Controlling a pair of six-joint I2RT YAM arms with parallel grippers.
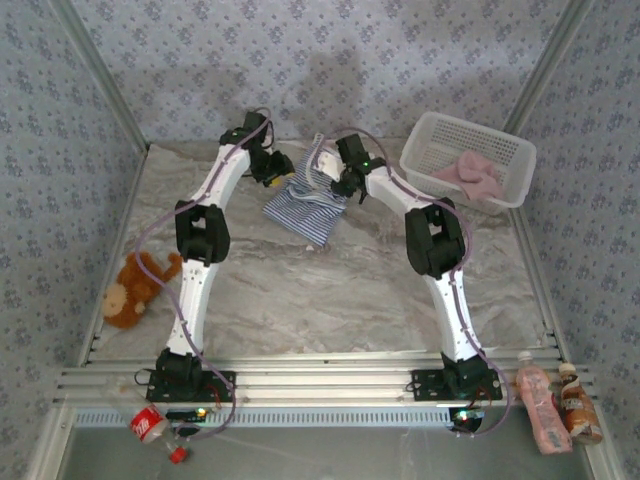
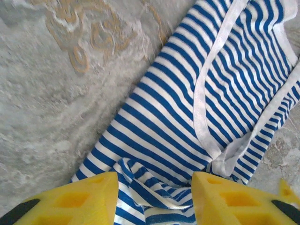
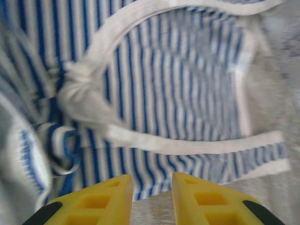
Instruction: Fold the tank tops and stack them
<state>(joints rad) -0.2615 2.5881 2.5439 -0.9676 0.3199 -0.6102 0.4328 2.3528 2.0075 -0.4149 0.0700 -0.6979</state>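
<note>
1. The navy-and-white striped cloth tank top (image 1: 305, 205) lies rumpled at far mid-table, its long axis running roughly far to near
2. The left gripper (image 2: 154, 180) sits at its left edge, jaws wide over a loose bunch of cloth; the right gripper (image 3: 152, 180) sits at its right edge, jaws narrow, pinching nothing
3. Bare marble table (image 1: 330, 300) on the near side leaves folding room
4. The dusty pink cloth tank top (image 1: 470, 172) lies in the white lattice basket (image 1: 440, 140), nearer the right arm
</note>
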